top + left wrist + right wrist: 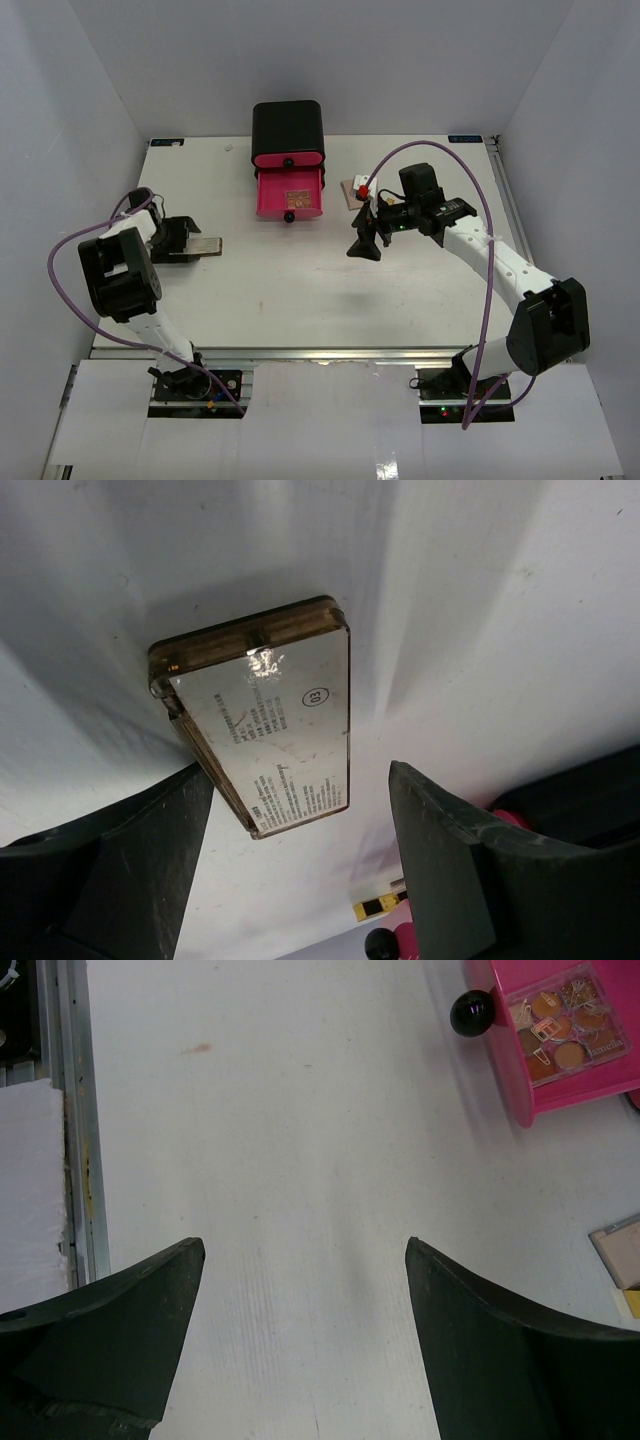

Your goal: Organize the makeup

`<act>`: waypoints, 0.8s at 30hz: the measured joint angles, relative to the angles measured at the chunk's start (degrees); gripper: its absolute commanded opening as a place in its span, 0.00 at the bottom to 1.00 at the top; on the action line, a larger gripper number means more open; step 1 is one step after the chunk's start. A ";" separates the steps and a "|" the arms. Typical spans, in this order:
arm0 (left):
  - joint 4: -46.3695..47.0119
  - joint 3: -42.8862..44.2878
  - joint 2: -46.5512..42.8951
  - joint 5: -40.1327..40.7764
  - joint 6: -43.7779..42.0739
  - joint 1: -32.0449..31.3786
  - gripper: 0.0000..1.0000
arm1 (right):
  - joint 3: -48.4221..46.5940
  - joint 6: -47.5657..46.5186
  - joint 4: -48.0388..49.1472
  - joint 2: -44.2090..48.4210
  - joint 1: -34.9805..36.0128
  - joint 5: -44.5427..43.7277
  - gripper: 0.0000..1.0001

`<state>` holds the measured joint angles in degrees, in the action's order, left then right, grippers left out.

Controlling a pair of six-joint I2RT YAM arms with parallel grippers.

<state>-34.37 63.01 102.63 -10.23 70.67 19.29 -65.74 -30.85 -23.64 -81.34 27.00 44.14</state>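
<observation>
A flat tan compact (265,720) lies on the white table, label side up, just ahead of my left gripper (300,770). That gripper is open, with its jaws on either side of the compact's near end. In the top view the compact (205,247) sticks out to the right of the left gripper (188,242). A square pink-brown eyeshadow palette (560,1025) lies in the open pink drawer (289,205). My right gripper (305,1245) is open and empty over bare table, right of the drawer (365,243). The tube, pump bottle and lipsticks are out of view.
The black box (288,125) with pink drawers stands at the back centre, its lower drawer pulled out with a black knob (472,1010). A flat beige item (350,190) lies right of the drawer, partly under the right arm. White walls enclose the table.
</observation>
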 measured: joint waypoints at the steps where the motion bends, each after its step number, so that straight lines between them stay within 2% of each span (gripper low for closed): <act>1: -0.89 1.12 0.76 0.23 -0.20 0.00 0.82 | 0.00 0.00 0.02 0.00 0.00 0.00 0.88; 15: -14.70 15.74 10.48 5.16 -5.17 -1.33 0.81 | 0.00 -0.02 0.07 0.39 0.00 0.02 0.88; 24: -19.28 20.18 13.55 8.71 -7.48 -3.36 0.74 | 0.01 -0.20 0.05 1.57 -0.36 0.27 0.89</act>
<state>-53.65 83.19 116.19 -1.52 63.18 15.93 -65.73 -31.05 -23.59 -79.77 26.64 44.41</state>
